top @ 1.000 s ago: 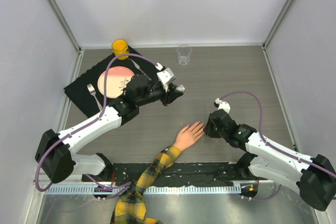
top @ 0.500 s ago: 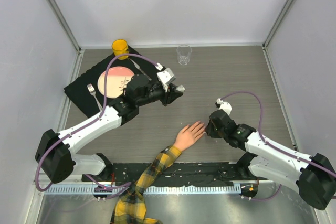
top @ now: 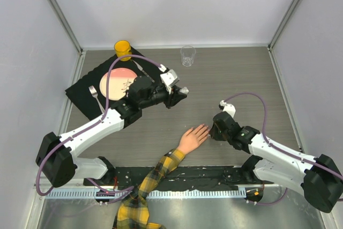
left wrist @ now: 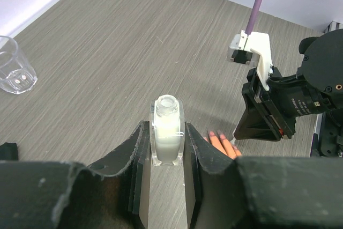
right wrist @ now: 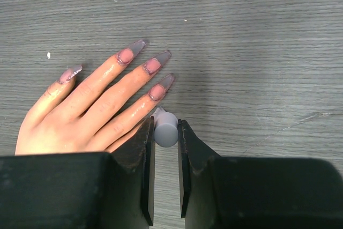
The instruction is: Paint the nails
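Grey wood-grain table (top: 236, 73), boxed in by plain pale panels: back wall (top: 177, 4) and both side walls (top: 24, 63). Slanted aluminium frame posts (top: 58, 8) stand in the two far corners, and a brushed metal strip (top: 214, 212) runs along the near edge. Lighting is even and diffuse, with only soft shadows.

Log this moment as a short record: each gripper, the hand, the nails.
left gripper: shut on clear bottle, neck open
right gripper: shut on grey cap, beside the little finger
mannequin hand: palm down, fingers spread
nails: long, greyish tips
far edge: clear glass, yellow cup
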